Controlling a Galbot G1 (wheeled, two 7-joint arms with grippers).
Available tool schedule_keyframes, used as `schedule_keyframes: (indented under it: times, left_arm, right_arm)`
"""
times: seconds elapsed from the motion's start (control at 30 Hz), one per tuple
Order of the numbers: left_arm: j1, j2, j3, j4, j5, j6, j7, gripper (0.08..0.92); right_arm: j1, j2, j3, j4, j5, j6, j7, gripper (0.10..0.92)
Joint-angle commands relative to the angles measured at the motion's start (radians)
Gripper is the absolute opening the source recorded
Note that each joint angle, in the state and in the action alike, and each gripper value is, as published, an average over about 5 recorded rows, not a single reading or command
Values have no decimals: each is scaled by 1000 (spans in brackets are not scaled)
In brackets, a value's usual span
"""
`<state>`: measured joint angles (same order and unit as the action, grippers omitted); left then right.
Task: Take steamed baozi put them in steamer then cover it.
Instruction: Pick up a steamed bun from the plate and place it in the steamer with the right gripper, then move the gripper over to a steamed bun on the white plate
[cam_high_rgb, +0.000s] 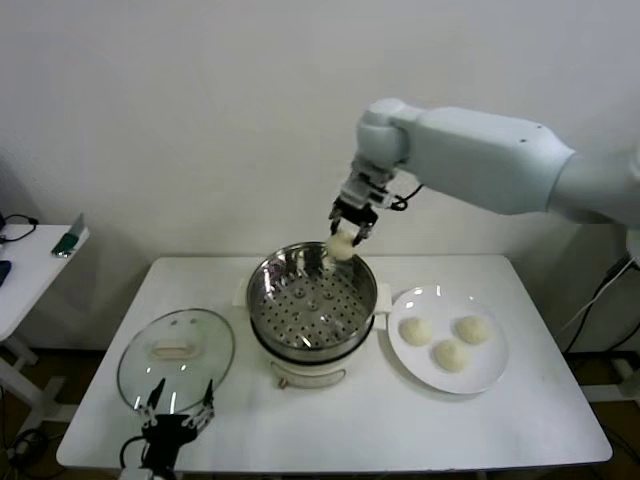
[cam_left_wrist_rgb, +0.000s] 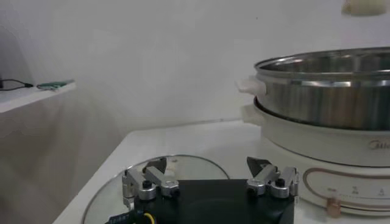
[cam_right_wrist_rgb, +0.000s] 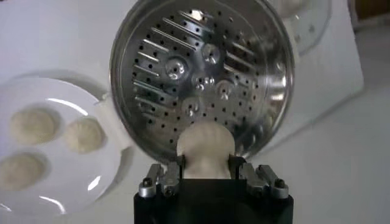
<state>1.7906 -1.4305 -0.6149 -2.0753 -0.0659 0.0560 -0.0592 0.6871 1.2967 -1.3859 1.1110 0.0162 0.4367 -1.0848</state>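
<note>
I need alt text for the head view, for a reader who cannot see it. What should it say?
The right gripper holds one baozi above the far rim of the empty steamer on a white table. Three more baozi lie on a white plate at its right; the glass cover lies at its left, with the open left gripper over its near edge.

**Even bright lighting, glare on metal**

Scene is lit brightly and evenly from above. Hot glare is seen on the steamer (cam_right_wrist_rgb: 201, 79) floor; soft shadows are cast under the plate (cam_high_rgb: 490, 375). The background is slightly blurred in the left wrist view.
</note>
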Motion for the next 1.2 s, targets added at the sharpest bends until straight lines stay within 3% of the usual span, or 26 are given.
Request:
schedule_keyframes:
  times: [0.03, 0.3, 0.53, 0.8, 0.93, 1.03, 1.2]
  left_arm:
    - [1, -2, 1, 0, -1, -1, 0, 823]
    - [-1, -2, 3, 2, -1, -2, -2, 823]
    - [0, -1, 4, 1, -1, -2, -3, 823]
    - [1, -1, 9, -1, 0, -3, -3, 823]
    - [5, -1, 9, -5, 1, -1, -3, 823]
    - [9, -1, 9, -7, 5, -1, -3, 823]
    - [14, -2, 11, -13, 12, 0, -2, 823]
  right_arm:
    - [-178, 95, 34, -98, -274, 148, 93, 509]
    - [-275, 118, 142, -250, -403, 193, 232, 512]
    - [-283, 133, 152, -284, -382, 203, 230, 519]
    - [-248, 131, 92, -274, -242, 201, 188, 718]
    - [-157, 99, 40, -233, -41, 185, 135, 804]
    - [-1, 52, -66, -190, 265, 134, 53, 820]
    - [241, -111, -299, -84, 741, -151, -36, 823]
